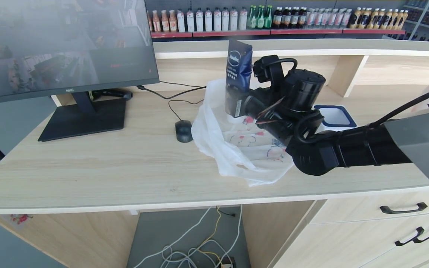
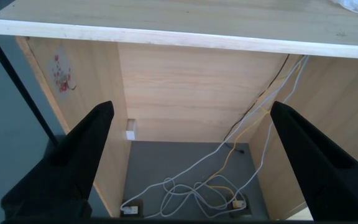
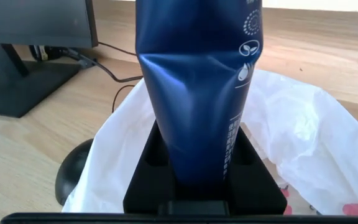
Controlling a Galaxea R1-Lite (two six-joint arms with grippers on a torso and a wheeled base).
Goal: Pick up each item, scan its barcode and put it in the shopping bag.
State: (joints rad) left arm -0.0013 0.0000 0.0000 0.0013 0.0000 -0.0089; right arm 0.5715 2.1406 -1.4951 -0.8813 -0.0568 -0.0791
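Pale wood-grain worktop [image 1: 125, 167] carries a thin, crumpled white plastic bag [image 1: 229, 145] with faint red and blue print; its contents cannot be made out. A rounded black mouse [image 1: 183, 131] lies at the bag's 9 o'clock, a flat dark monitor [image 1: 62, 41] at 10 and a square blue-rimmed scanner [image 1: 335, 116] at 3. Right claw [image 1: 245, 106] pinches the lower end of a glossy, dented dark-blue tube [image 1: 238, 70], upright over the bag's 12 o'clock side, while left claw [image 2: 191, 106] is held spread in front of the worktop's edge, above loose cables [image 2: 210, 190].
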